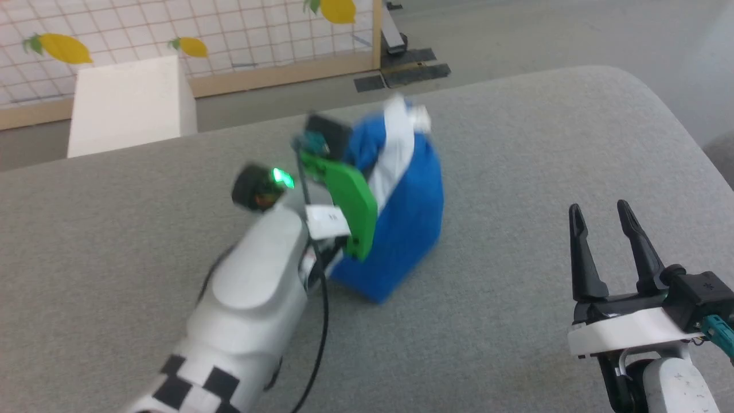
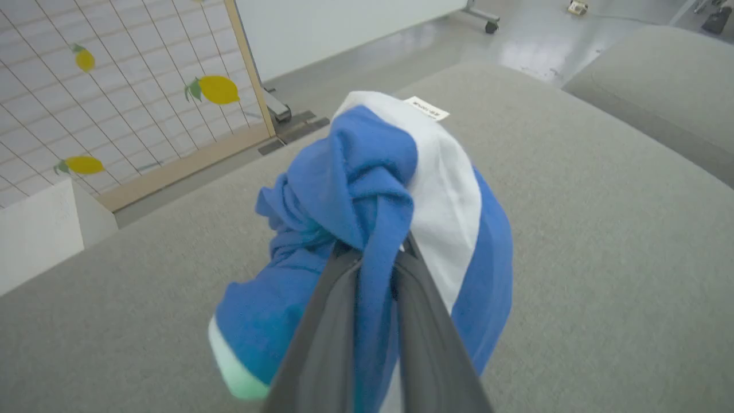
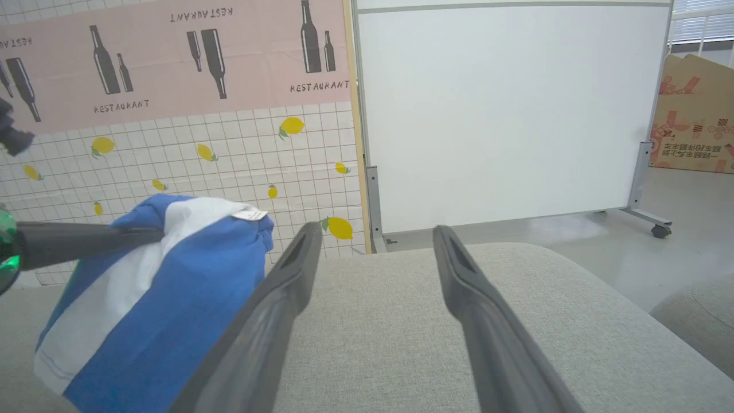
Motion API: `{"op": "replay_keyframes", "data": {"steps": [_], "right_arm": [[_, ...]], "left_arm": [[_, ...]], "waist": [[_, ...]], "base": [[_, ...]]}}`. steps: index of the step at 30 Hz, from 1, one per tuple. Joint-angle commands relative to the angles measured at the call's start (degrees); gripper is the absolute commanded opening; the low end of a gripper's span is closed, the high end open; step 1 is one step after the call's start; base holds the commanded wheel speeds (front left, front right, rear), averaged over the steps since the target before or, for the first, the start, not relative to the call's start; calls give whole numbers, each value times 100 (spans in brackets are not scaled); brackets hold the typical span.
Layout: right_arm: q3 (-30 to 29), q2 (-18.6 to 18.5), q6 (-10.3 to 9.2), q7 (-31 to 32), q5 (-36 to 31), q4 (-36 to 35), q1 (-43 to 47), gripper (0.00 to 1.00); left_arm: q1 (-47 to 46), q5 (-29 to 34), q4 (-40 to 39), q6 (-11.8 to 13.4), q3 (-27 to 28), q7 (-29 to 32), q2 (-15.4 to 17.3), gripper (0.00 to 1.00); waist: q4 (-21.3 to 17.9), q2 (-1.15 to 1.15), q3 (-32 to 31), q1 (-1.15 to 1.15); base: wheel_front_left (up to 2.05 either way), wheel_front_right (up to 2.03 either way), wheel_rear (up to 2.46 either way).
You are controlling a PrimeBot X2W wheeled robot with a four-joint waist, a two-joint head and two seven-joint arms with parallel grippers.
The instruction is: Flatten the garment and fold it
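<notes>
There is one garment, a small royal-blue cloth pair of shorts (image 1: 410, 223), and two grippers work near it. One wide white stripe (image 2: 444, 189) shows on it, and one small white tag (image 2: 427, 108) sits at its top end. The shorts are not flat. They are held up in a tall bunch by the left gripper over the pale grey woven cushion (image 1: 516, 143), a little left of the middle in the head view. Their long axis runs steeply upward, and the stripe follows it from the lower hem to the tagged top, which leans away from the robot. The lowest corner seems to reach the cushion, though actual contact cannot be made out. The left gripper (image 2: 375, 258) has its two dark fingers (image 2: 327, 332) drawn close together, with a twisted fold of blue cloth pinched between them near the top of the bunch. The rest of the cloth hangs down around that pinch. The right gripper (image 1: 599, 207) is well apart from the shorts, at the lower right of the head view. Its fingers stand moderately apart with nothing between them and point away from the robot, above the bare cushion. Beyond the cushion stand one white box (image 1: 129, 106) and one grid-patterned screen printed with yellow lemons (image 1: 241, 34).
</notes>
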Motion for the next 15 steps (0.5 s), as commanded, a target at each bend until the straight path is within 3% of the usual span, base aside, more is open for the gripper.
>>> {"op": "replay_keyframes", "data": {"steps": [1, 13, 14, 15], "right_arm": [[12, 1, -8, -34, -11, 36, 79, 100], [48, 1, -8, -34, 44, 224, 83, 100], [54, 1, -8, -34, 51, 229, 81, 100], [54, 1, -8, -34, 53, 232, 80, 100]], "left_arm": [[156, -82, 105, -10, -86, 154, -6, 0], [804, -415, 954, 246, -907, 2159, -19, 0], [815, -441, 939, 280, -902, 2182, -19, 16], [822, -451, 899, 311, -894, 2133, -19, 61]], "waist": [[-121, -1, 137, 1], [-67, -1, 302, 1], [-46, -1, 303, 1], [-24, -1, 298, 1]], "base": [[0, 0, 0], [0, 0, 0], [0, 0, 0], [0, 0, 0]]}}
